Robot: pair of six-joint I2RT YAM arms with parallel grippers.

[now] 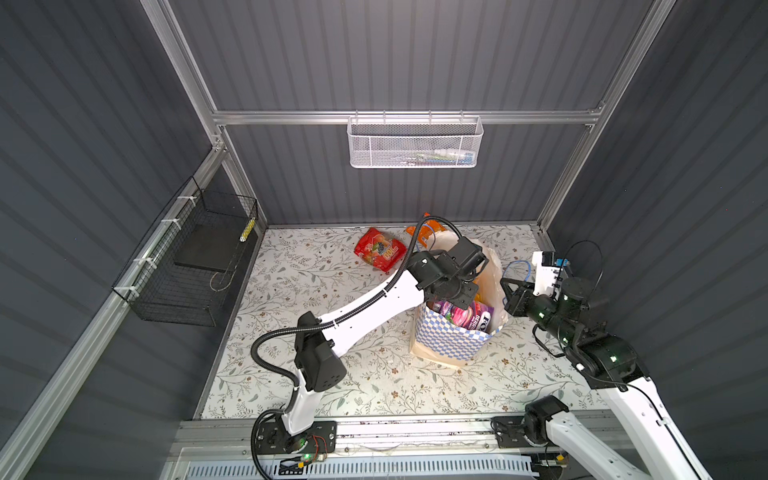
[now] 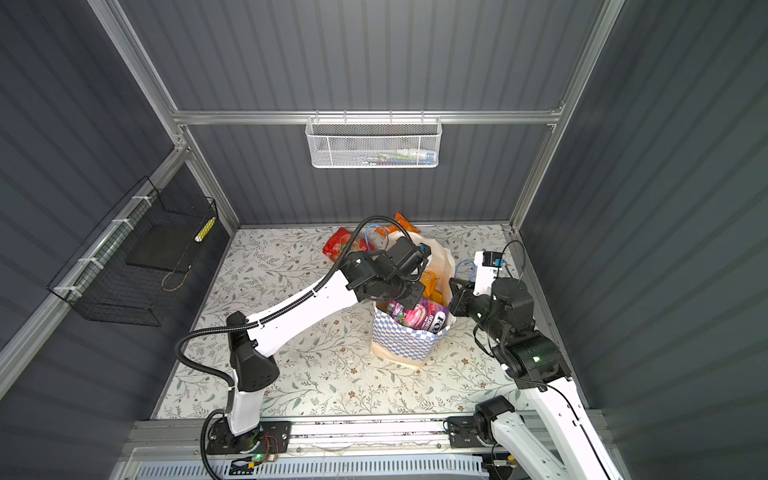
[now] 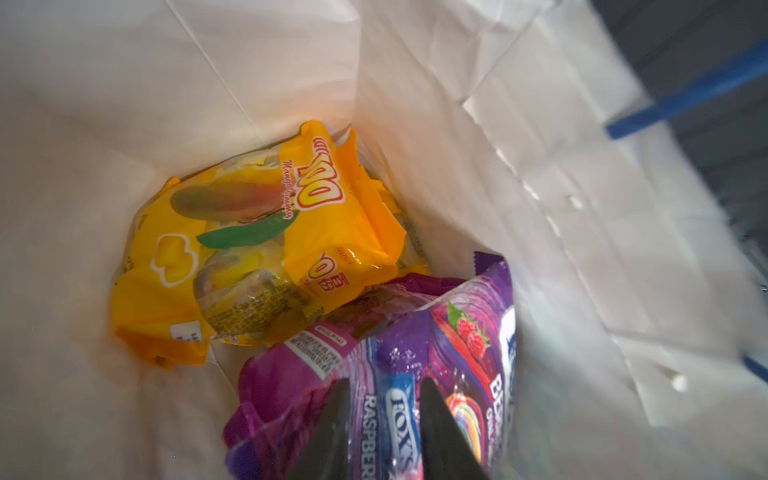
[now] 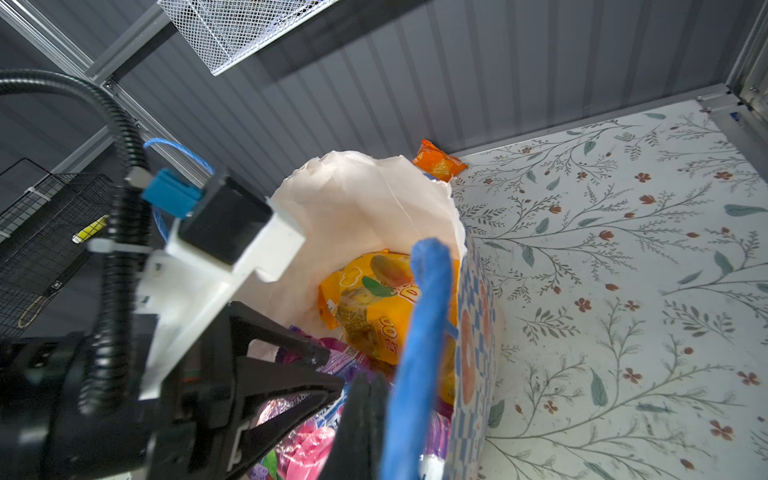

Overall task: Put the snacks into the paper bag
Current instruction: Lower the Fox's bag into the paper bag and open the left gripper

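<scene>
- Floral tabletop [image 1: 332,374] is being occupied by the upright paper bag [image 1: 449,345].
- Left gripper [image 3: 386,384] is being angled down inside it and opened just above the FOX'S packet [image 3: 457,332], which is standing on end beside the mango "100" packet [image 3: 249,232].
- Right gripper [image 4: 365,390] is being held fully closed at the bag's rim.

You have a floral-patterned table [image 1: 332,353] carrying the paper bag [image 1: 453,340] upright just toward 3 o'clock of its centre, a red packet [image 1: 376,249] at 12 o'clock, and a small orange packet [image 4: 439,165] at 1 o'clock by the back edge.
</scene>
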